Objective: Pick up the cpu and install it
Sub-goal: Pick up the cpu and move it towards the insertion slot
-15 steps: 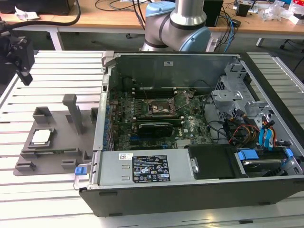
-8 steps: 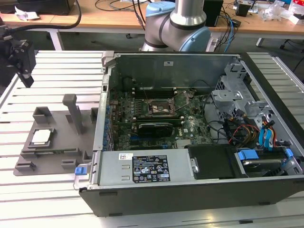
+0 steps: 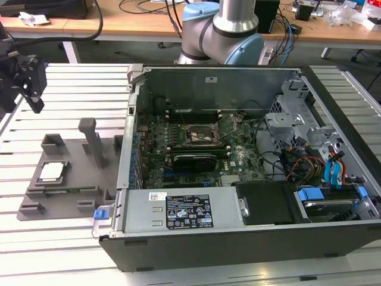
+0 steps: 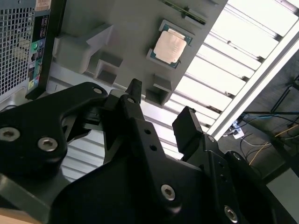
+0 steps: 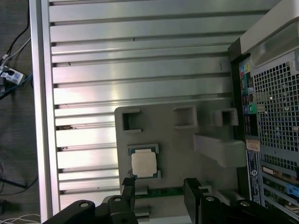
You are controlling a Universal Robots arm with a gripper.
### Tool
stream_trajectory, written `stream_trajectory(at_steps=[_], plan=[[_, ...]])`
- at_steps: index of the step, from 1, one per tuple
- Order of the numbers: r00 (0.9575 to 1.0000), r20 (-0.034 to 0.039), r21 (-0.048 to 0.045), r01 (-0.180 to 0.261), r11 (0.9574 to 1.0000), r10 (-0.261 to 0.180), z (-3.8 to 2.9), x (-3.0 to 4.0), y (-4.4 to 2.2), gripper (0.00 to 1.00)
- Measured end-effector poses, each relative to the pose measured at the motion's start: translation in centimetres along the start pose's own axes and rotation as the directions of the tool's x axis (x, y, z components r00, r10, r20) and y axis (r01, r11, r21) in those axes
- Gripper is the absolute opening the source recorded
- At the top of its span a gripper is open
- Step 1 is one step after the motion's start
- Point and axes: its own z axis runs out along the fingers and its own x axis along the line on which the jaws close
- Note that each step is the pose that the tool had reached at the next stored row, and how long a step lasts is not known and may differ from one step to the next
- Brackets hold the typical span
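The cpu [image 3: 51,171] is a small silvery square chip lying flat in a recess of the grey fixture tray [image 3: 71,196], at the exterior view's left. My gripper [image 3: 34,95] hangs high above the table, beyond the tray's far left corner and well clear of the chip. In both wrist views the cpu [image 4: 170,45] [image 5: 143,164] lies beyond the black fingertips [image 4: 133,91] [image 5: 191,186]. The gripper [image 4: 161,109] [image 5: 160,189] is open and holds nothing. The dark square socket [image 3: 201,136] sits on the motherboard inside the open computer case [image 3: 238,235].
Upright grey blocks [image 3: 92,140] rise from the tray between the chip and the case's wall [image 3: 128,149]. The arm's base [image 3: 220,30] stands behind the case. Everything rests on a slatted aluminium table [image 3: 71,89]. A wooden desk with cables runs along the back.
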Motion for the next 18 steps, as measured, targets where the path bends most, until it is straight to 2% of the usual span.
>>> stream_trajectory(at_steps=[18], plan=[[1.0000, 0.0000, 0.0000, 0.000, 1.0000, 0.000, 1.71, 0.04, -0.07, 0.55]])
